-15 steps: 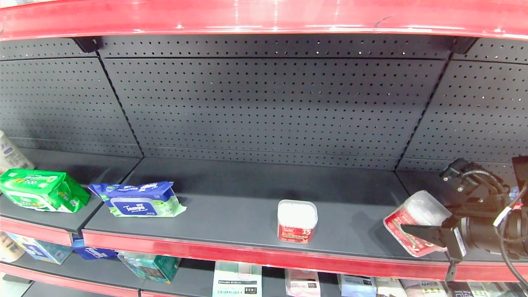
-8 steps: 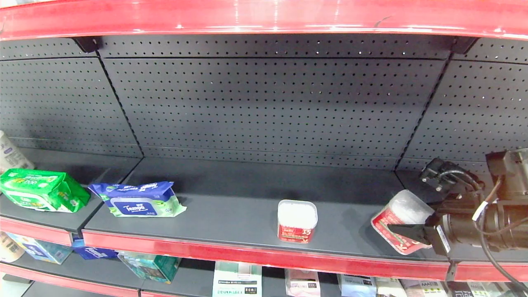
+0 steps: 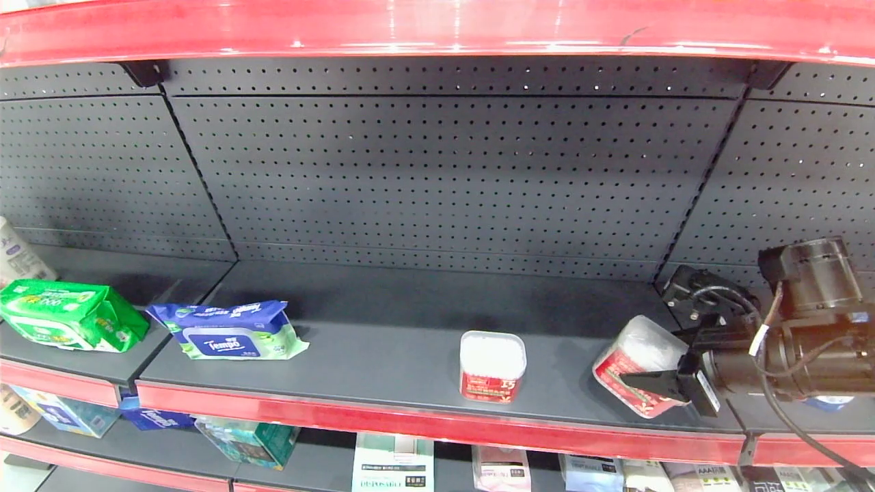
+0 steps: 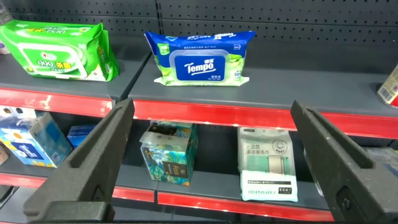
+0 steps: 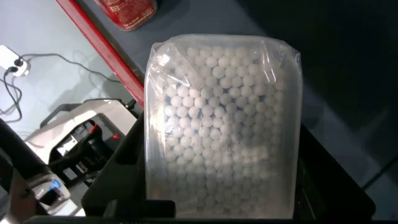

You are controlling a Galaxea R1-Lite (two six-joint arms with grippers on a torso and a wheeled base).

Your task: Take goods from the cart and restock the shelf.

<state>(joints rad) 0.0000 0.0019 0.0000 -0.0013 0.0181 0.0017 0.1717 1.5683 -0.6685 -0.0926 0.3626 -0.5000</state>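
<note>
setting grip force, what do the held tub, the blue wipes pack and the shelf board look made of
held tub: seemingly clear glossy plastic; small white round tips show through it.
blue wipes pack: soft plastic film, slightly shiny, with crimped ends.
shelf board: probably painted metal, matte dark grey, flat and thin.

Head view down onto shelf (image 3: 383,348); wrists close; blue wipes (image 3: 229,331) shared

A white plug block (image 5: 9,58) and dark cable (image 5: 74,57) lie on the floor (image 5: 43,25).
</note>
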